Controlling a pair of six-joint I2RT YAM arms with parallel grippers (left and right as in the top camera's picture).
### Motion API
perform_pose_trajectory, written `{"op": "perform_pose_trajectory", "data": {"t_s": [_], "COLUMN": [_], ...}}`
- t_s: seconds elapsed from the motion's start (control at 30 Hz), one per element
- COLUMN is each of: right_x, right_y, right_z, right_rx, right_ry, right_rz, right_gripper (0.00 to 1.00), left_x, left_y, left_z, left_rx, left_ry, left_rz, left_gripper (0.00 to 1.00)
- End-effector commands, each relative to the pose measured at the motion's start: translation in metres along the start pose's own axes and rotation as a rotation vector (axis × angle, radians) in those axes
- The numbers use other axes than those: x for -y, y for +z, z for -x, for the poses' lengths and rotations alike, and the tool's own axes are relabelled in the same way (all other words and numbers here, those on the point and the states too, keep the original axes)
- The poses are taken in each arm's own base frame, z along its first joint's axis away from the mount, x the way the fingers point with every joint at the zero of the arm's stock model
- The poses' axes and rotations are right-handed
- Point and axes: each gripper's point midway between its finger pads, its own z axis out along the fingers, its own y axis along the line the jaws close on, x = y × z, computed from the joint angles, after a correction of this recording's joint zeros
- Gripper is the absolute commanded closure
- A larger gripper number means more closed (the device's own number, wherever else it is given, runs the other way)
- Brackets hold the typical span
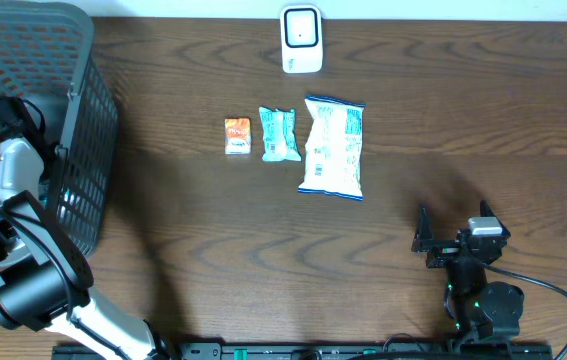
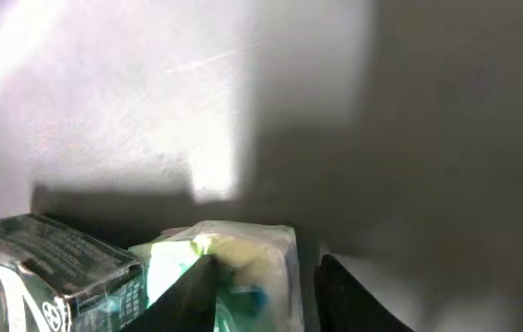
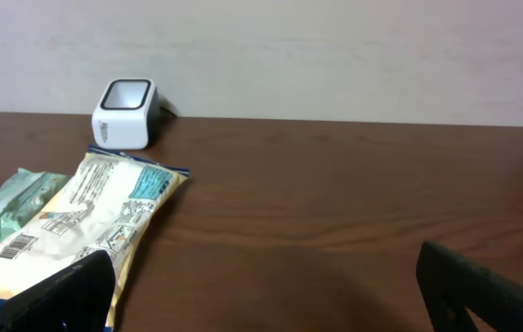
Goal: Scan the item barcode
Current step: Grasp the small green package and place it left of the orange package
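Left hand (image 2: 268, 266) is in the basket (image 1: 83, 150), fingers (image 2: 187, 300) on both sides of a packet (image 2: 243, 254); can't tell if pinching. Right hand (image 3: 261, 263) is spread wide.

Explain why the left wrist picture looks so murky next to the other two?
Left wrist view: down in the basket, half in deep shadow, a glare patch upper left, the pale packet soft and close. Overhead view: even light, sharp, soft arm shadows on the table. Right wrist view: clear, scanner crisp.
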Motion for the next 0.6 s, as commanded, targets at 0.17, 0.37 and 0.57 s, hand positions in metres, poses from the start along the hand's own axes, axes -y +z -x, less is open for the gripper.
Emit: {"op": "perform_pose_trajectory", "data": {"t_s": [0.17,0.37,0.57], "right_x": [0.001,0.001,0.001], "right_y": [0.000,0.000,0.000], "right_z": [-0.001,-0.001,-0.001], "right_rx": [-0.003,-0.003,-0.003], "right_ry": [-0.007,-0.007,-0.007], "right_rz": [-0.006,-0.006,-0.006], "right_gripper": [0.01,0.01,0.01], "left_x": [-0.012,-0.018,-0.036], "left_y": [-0.009,-0.129,-0.291], "left_z": [-0.010,0.052,0.073], "left_rx": [-0.069,0.281,0.736], "left_ry": [-0.076,-0.225,-0.345], "left_rz": [0.042,-0.059,-0.234], "left_gripper": [0.93,0.93,0.93]}}
